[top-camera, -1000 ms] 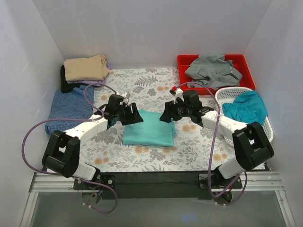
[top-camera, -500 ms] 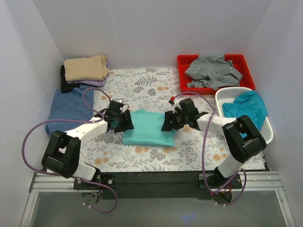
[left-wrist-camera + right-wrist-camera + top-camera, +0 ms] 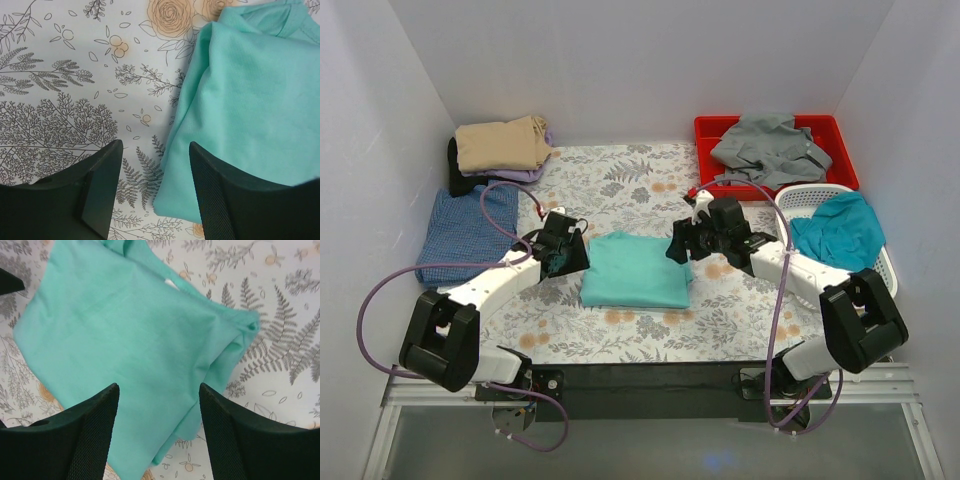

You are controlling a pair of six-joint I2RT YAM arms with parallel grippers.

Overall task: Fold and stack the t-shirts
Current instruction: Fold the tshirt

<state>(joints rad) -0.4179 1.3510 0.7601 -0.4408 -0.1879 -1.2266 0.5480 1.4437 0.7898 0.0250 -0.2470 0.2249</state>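
Lying folded into a neat rectangle, the mint green t-shirt (image 3: 635, 270) sits at the middle of the flower-printed bench (image 3: 620, 180). The left pincer (image 3: 570, 258) hangs at its left edge, fingers apart and gripping nothing. The right pincer (image 3: 682, 245) hangs over its far right corner, fingers spread wide, also empty. At the back left, a tan t-shirt (image 3: 500, 143) tops a small pile, with a blue t-shirt (image 3: 465, 230) just in front. A grey t-shirt (image 3: 770, 145) fills the red bin (image 3: 705, 150), and a teal t-shirt (image 3: 838, 228) lies in the white basket (image 3: 885, 275).
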